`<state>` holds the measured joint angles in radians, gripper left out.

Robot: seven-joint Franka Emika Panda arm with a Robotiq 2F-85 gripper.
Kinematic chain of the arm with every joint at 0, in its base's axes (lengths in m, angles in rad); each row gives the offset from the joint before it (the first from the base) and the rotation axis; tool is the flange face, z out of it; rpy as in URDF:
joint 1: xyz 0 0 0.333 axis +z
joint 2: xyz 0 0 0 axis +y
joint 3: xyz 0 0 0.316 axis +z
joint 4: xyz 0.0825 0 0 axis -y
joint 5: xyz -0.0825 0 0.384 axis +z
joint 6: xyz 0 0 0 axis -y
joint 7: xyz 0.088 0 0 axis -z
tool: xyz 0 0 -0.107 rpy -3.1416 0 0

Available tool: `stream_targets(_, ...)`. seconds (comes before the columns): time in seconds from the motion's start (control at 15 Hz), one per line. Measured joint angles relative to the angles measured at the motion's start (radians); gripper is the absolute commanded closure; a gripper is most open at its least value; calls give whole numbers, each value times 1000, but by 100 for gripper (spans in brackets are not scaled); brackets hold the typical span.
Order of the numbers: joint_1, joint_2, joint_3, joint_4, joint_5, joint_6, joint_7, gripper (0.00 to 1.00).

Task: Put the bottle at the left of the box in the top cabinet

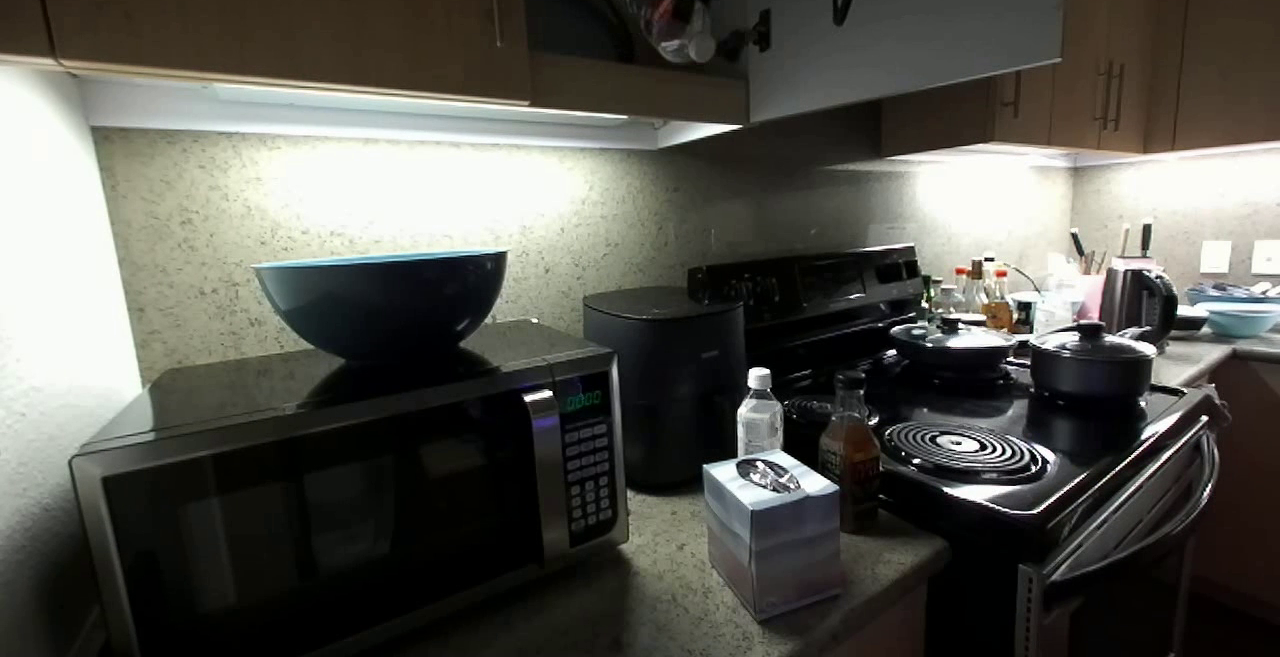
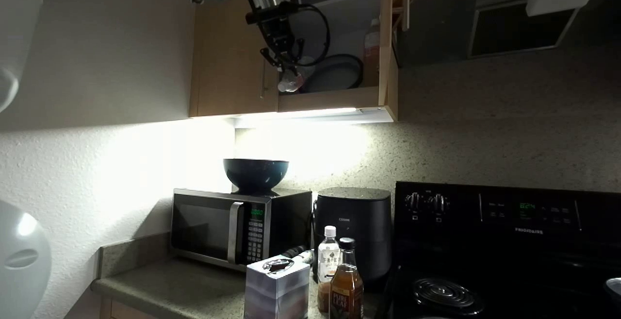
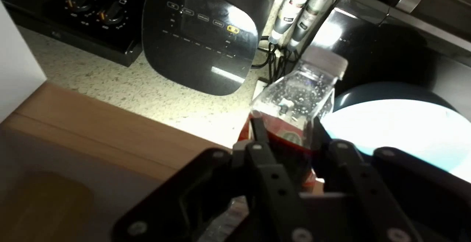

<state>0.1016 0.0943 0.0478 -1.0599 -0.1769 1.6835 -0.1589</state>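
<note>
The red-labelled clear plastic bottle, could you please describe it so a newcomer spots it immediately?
Find the brown wooden wall cabinet above the black-fronted microwave. At its opening, the black tool grips the red-labelled clear plastic bottle. Held tilted, cap lowest, it differs from the orange-tinted bottle standing upright inside the cabinet.

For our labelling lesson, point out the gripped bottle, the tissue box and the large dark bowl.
Gripped bottle (image 3: 294, 100): wrist view, on its clear shoulder.
Tissue box (image 1: 785, 542): an exterior view, on its side.
Large dark bowl (image 1: 383, 305): an exterior view, outer wall.
</note>
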Motion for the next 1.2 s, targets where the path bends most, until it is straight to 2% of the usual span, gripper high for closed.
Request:
stream_targets(0.07,-4,22,-11,38,-17,0,0,70)
stream_targets(0.33,-2,38,-13,54,-19,0,0,70)
stream_targets(0.4,0,38,-13,54,-19,0,1,92)
stream_targets(0.6,0,39,-14,54,-20,5,7,92)
stream_targets(0.8,0,54,-24,58,-86,77,42,92)
stream_targets(1.2,-1,189,-62,160,-226,196,95,92)
